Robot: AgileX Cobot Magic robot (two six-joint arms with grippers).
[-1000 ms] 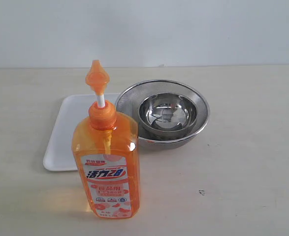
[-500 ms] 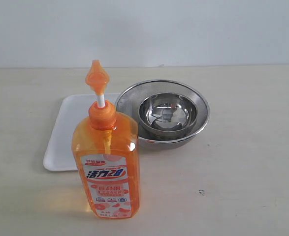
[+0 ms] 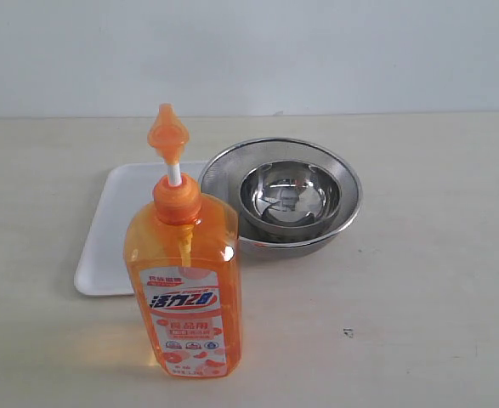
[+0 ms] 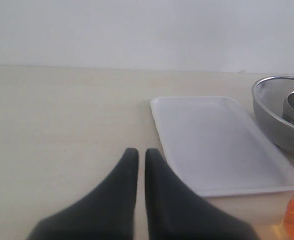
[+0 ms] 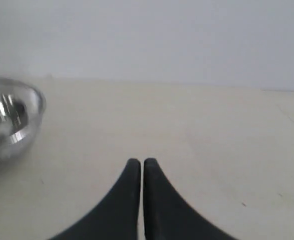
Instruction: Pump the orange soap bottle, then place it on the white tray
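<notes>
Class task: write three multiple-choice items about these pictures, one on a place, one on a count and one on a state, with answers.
1. Where does the orange soap bottle stand, relative to the white tray? A on it; B behind it; C on the table in front of it.
2. How many steel bowls? A one; B two; C three.
3. The left claw and right claw are: A shut, empty; B wide open; C gripping the bottle.
Answers: C, its base is off the tray; B, a small bowl sits inside the mesh bowl; A, fingers together, nothing between.
</notes>
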